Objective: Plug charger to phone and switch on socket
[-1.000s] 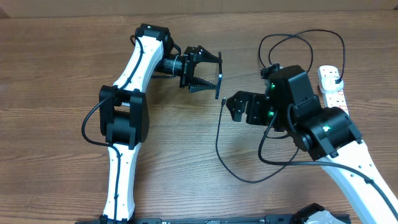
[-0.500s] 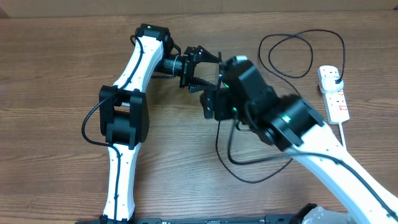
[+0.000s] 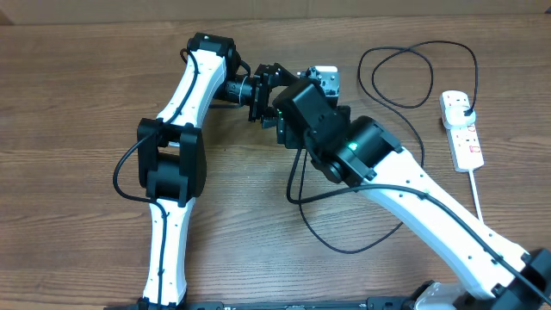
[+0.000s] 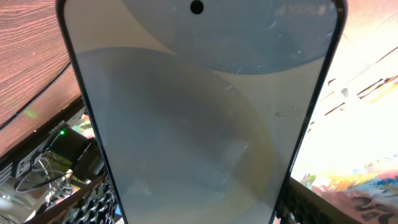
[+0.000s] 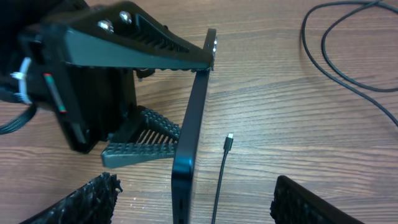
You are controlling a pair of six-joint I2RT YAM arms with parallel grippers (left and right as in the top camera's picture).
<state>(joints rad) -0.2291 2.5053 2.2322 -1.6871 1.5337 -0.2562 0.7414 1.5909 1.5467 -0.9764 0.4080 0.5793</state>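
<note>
L gripper (image 5: pixel 196 99) is clamped on the phone (image 5: pixel 186 165), holding it on edge. R gripper (image 5: pixel 202 199) hangs w/ fingers apart and empty over the charger (image 5: pixel 229 138) tip, which lies loose on the table (image 5: pixel 323 143) beside the phone. Early stage imo: tip not grasped or plugged in, and the socket (image 3: pixel 462 131) is well apart w/ its switch left to do, tho a white plug already sits in it.

The wooden table (image 3: pixel 69 129) carries the charger (image 5: pixel 221 177) and the socket (image 3: pixel 462 133).
</note>
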